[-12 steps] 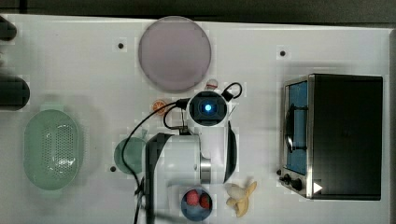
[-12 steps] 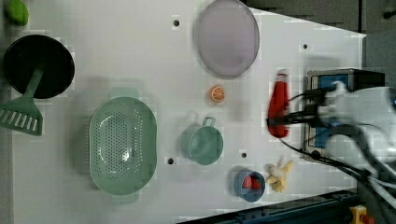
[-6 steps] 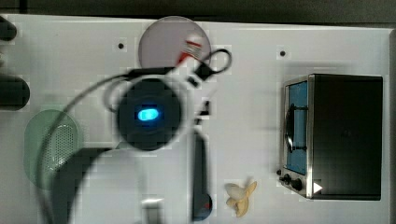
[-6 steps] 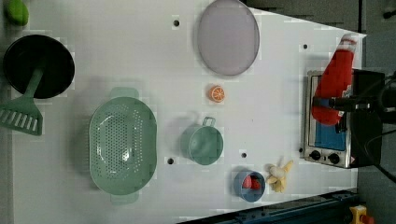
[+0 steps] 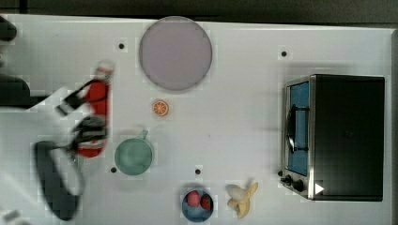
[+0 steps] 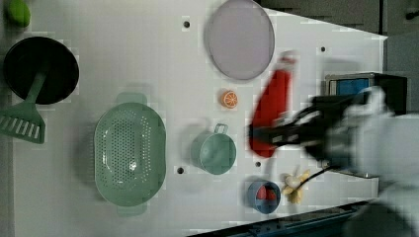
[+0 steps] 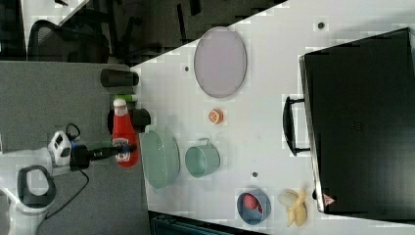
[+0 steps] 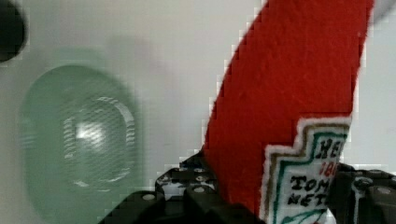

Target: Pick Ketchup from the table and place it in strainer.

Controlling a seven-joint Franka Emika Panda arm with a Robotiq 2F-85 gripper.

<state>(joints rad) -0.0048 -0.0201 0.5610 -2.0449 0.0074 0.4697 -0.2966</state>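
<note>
The Ketchup (image 5: pixel 97 105), a red bottle with a white cap, hangs above the table (image 5: pixel 234 93), and my gripper (image 5: pixel 91 130) is shut on its lower body. In the left view the Ketchup (image 6: pixel 272 106) and gripper (image 6: pixel 269 137) appear to the right of the green cup (image 6: pixel 213 152). The mint-green strainer (image 6: pixel 129 153) lies further left and holds nothing. The right view shows the Ketchup (image 7: pixel 123 132) in the gripper (image 7: pixel 122 149) just left of the strainer (image 7: pixel 159 159). The wrist view has the labelled Ketchup (image 8: pixel 289 93) between dark fingers (image 8: pixel 187 189), with the strainer (image 8: pixel 79 140) below and to one side.
A grey-lilac plate (image 5: pixel 175 52), an orange slice (image 5: pixel 160 108), a green cup (image 5: pixel 133 157), a blue bowl of strawberries (image 5: pixel 197 204) and a banana (image 5: pixel 241 197) lie on the table. A toaster oven (image 5: pixel 338 136) stands at the top view's right. A black pan (image 6: pixel 39 69) and green spatula (image 6: pixel 20 123) sit beyond the strainer.
The arm has swung the lifted Ketchup across the table, from near the toaster oven toward the strainer's side. The grip on the bottle has held.
</note>
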